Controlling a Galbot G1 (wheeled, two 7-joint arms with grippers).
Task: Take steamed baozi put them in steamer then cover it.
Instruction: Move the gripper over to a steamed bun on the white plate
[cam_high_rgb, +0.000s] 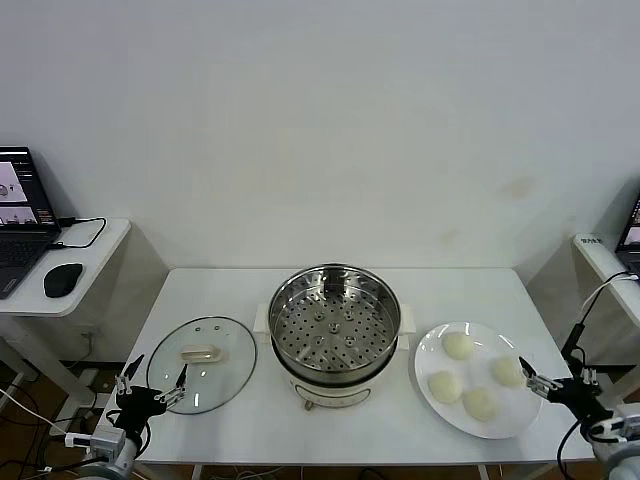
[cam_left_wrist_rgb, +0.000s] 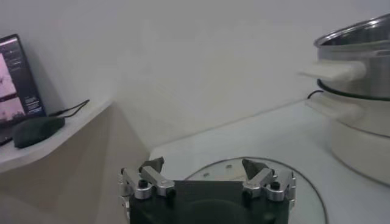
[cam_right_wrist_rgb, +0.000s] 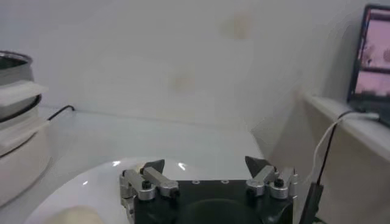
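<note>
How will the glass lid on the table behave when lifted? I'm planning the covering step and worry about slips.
The cover lies flat on the table, so its thin metal rim probably offers little to grab. Its raised oblong handle looks the surer hold. Being glass, it is likely stiff, fairly heavy, and could crack if dropped.

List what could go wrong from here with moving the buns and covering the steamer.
1. The four pale round buns sit close together on the flat white plate; the open right pincer might nudge a neighbour.
2. The clear glass lid lies flat; the open left pincer could slip off its small cream handle.
</note>
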